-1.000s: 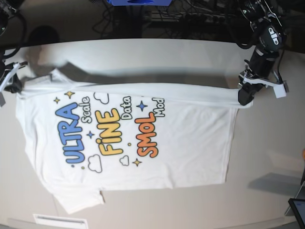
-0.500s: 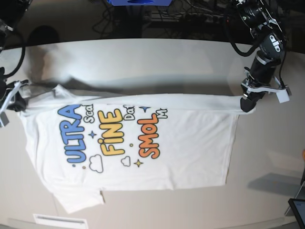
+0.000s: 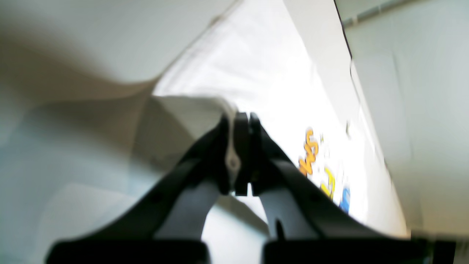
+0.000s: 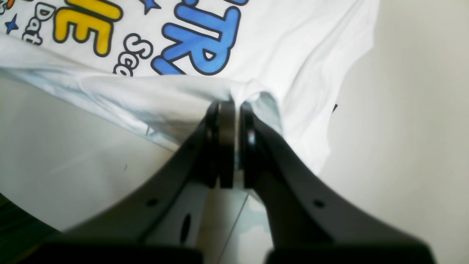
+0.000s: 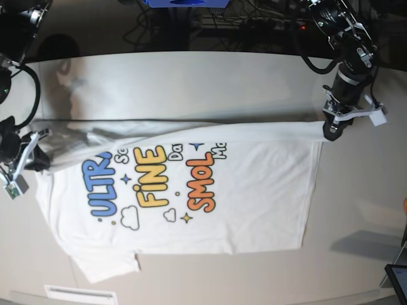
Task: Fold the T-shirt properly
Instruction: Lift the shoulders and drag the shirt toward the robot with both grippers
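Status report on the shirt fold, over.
Left gripper shut on T-shirt hem corner. Right gripper shut on shoulder end. Far edge lifted, print partly covered, rest flat on table. Nothing in the way.

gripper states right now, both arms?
Left gripper: shut on the T-shirt, pinching its edge.
Right gripper: shut on the T-shirt, near the blue lettering.

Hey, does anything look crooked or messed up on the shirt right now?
Mostly fine. The T-shirt lies flat, its far edge pinched by both pincers and folding over the print's top. One sleeve sticks out askew at the near corner.
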You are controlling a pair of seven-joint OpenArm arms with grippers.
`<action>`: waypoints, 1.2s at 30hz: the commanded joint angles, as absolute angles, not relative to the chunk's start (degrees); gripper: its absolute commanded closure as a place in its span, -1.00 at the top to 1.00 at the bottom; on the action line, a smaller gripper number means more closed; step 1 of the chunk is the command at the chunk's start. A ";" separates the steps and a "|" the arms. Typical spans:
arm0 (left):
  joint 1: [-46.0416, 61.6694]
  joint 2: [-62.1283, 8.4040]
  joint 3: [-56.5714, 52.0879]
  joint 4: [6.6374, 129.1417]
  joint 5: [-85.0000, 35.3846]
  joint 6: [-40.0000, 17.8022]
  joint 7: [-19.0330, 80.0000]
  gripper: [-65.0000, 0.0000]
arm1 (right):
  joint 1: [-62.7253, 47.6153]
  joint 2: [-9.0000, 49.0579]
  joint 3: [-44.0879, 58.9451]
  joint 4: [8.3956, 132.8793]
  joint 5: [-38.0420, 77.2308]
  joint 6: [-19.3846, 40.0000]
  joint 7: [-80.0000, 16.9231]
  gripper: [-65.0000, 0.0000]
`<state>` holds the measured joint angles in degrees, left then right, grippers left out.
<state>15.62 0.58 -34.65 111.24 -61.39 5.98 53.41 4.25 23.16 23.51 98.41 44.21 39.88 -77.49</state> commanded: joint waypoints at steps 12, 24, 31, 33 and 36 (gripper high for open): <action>12.62 0.57 -38.99 106.51 -62.20 5.93 52.44 -1.00 | 8.13 24.48 21.41 94.20 44.88 40.00 -76.35 -0.97; 9.54 0.84 -38.99 103.43 -62.37 6.20 52.44 -1.00 | 8.66 24.40 18.86 92.44 44.88 40.00 -75.12 -0.97; 5.49 0.92 -38.64 99.38 -62.37 6.20 52.44 -1.00 | 8.92 24.40 18.77 91.03 44.88 40.00 -74.33 -0.97; 4.35 0.92 -38.64 98.68 -62.37 6.20 52.44 -1.00 | 8.92 24.40 18.77 90.95 44.79 40.00 -74.24 -0.97; 2.59 0.84 -38.64 96.48 -62.37 6.20 52.44 -1.00 | 9.54 24.13 18.77 90.95 44.79 40.00 -74.24 -0.97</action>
